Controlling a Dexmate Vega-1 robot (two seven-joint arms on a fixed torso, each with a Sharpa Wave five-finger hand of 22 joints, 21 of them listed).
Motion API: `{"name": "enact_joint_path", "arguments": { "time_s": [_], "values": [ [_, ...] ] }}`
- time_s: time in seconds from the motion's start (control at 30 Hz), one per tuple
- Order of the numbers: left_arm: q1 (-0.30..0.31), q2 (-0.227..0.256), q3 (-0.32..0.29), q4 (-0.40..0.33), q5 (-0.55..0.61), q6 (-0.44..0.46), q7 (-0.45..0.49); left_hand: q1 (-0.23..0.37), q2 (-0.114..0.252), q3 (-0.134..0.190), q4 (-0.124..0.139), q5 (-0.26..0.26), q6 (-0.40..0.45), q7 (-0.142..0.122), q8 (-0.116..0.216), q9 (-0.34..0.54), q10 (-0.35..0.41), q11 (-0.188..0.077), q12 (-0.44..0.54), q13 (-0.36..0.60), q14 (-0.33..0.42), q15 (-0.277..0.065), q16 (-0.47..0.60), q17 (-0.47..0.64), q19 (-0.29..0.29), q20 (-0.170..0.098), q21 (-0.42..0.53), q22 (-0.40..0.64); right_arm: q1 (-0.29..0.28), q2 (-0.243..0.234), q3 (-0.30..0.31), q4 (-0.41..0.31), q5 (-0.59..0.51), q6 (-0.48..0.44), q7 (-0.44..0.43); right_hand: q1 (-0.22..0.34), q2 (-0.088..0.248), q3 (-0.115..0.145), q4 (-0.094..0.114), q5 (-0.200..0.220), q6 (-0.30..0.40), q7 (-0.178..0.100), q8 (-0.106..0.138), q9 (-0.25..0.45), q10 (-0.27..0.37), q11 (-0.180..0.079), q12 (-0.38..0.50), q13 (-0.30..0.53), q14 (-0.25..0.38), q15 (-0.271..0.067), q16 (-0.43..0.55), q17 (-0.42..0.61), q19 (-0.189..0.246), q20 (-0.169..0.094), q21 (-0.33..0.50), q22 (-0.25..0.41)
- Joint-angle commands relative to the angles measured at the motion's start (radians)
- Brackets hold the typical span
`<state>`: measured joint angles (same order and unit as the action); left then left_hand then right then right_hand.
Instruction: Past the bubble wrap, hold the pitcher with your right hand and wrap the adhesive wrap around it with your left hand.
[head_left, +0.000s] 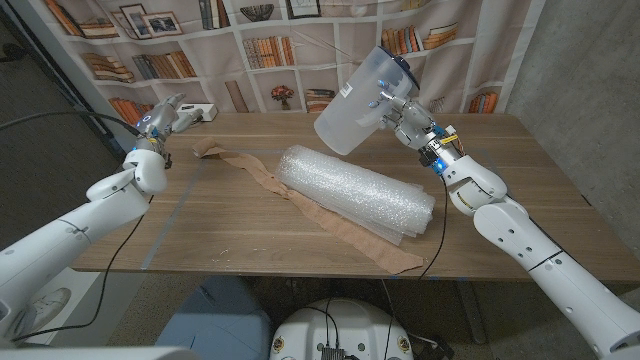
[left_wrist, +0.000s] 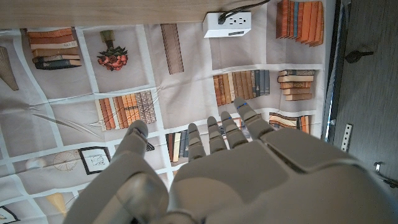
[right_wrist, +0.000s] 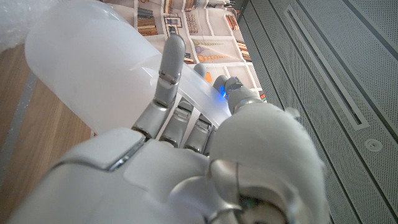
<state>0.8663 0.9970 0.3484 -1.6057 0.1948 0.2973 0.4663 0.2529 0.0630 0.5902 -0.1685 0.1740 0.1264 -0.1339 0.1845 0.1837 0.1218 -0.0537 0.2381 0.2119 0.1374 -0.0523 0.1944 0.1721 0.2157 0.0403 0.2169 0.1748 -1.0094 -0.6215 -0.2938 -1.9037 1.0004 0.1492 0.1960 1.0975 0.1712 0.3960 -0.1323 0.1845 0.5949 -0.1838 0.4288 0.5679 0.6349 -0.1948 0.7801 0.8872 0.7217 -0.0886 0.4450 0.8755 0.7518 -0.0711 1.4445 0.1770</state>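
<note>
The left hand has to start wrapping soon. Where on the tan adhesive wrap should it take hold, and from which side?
Probably the far end of the adhesive wrap: it lies bare on the table nearest the left hand, while the middle runs under the bubble wrap. Come down from above and pinch the flat strip's end.

I see a frosted translucent plastic pitcher with a blue lid, a clear bubble-wrap roll, a tan adhesive wrap strip, and a brown wooden table.

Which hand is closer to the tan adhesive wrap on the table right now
Left. The left hand hovers open at the table's far left, just beyond the adhesive wrap's far end. The right hand is up across the table, holding the pitcher tilted in the air.
</note>
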Motion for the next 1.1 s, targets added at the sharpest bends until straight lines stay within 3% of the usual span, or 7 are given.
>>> {"name": "enact_joint_path", "arguments": {
  "time_s": [0.03, 0.17, 0.3, 0.57, 1.1],
  "values": [
    [-0.038, 0.000, 0.032, 0.036, 0.002, 0.004, -0.044, 0.018, -0.005, -0.009, 0.001, 0.001, -0.021, 0.014, -0.006, 0.005, 0.009, -0.001, 0.002, 0.002, 0.004, -0.004, -0.004, 0.003, -0.004, -0.004, -0.005, 0.004, 0.002, -0.006, 0.000, -0.004, -0.001, -0.006, -0.004, -0.011, 0.000, 0.002, -0.004, -0.003, 0.007, 0.001, -0.004, 0.006, 0.009, -0.001, 0.003, 0.004, 0.207, -0.143, 0.001, 0.204, -0.296, -0.082, -0.003, -0.001],
    [-0.052, 0.000, 0.042, 0.047, 0.002, 0.003, -0.057, 0.021, -0.006, -0.010, 0.002, 0.001, -0.029, 0.018, -0.005, 0.006, 0.020, 0.000, 0.005, 0.002, 0.002, -0.002, -0.005, 0.003, -0.006, -0.003, -0.007, 0.005, 0.004, -0.007, -0.001, -0.004, 0.000, -0.010, -0.004, -0.011, -0.001, 0.001, -0.004, -0.003, 0.008, 0.001, -0.005, 0.006, 0.009, 0.000, 0.001, 0.004, 0.208, -0.143, 0.000, 0.204, -0.295, -0.080, -0.004, -0.001],
    [-0.065, 0.000, 0.051, 0.059, 0.001, -0.001, -0.070, 0.028, -0.004, -0.011, 0.004, 0.002, -0.068, 0.045, -0.013, 0.006, 0.025, -0.003, 0.005, 0.003, 0.003, -0.002, -0.006, 0.003, -0.006, -0.004, -0.009, 0.005, 0.006, -0.006, -0.002, -0.003, -0.002, -0.010, -0.006, -0.011, -0.001, 0.001, -0.005, -0.003, 0.008, 0.000, -0.006, 0.006, 0.007, 0.000, 0.000, 0.004, 0.209, -0.144, -0.001, 0.205, -0.295, -0.081, -0.005, -0.001],
    [-0.083, -0.005, 0.065, 0.077, -0.003, 0.008, -0.087, 0.036, 0.001, -0.010, 0.004, 0.002, -0.080, 0.057, -0.010, 0.006, 0.025, -0.005, 0.004, 0.003, 0.003, -0.002, -0.007, 0.003, -0.008, -0.002, -0.010, 0.005, 0.010, -0.006, -0.003, -0.001, -0.001, -0.014, -0.007, -0.011, -0.001, 0.000, -0.005, -0.003, 0.009, 0.000, -0.007, 0.007, 0.011, 0.001, -0.001, 0.003, 0.209, -0.143, -0.003, 0.205, -0.294, -0.081, -0.006, -0.001],
    [-0.119, -0.018, 0.096, 0.123, -0.017, 0.023, -0.124, 0.047, 0.002, -0.011, 0.003, 0.003, -0.083, 0.048, -0.003, 0.006, 0.026, -0.012, 0.002, 0.004, 0.008, -0.003, -0.006, 0.003, -0.009, -0.005, -0.012, 0.005, 0.020, -0.005, -0.007, 0.003, -0.003, -0.021, -0.007, -0.011, -0.001, 0.000, -0.005, -0.003, 0.010, 0.001, -0.011, 0.008, 0.011, 0.000, -0.004, 0.005, 0.211, -0.143, -0.006, 0.208, -0.295, -0.080, -0.009, 0.000]
  ]
}}
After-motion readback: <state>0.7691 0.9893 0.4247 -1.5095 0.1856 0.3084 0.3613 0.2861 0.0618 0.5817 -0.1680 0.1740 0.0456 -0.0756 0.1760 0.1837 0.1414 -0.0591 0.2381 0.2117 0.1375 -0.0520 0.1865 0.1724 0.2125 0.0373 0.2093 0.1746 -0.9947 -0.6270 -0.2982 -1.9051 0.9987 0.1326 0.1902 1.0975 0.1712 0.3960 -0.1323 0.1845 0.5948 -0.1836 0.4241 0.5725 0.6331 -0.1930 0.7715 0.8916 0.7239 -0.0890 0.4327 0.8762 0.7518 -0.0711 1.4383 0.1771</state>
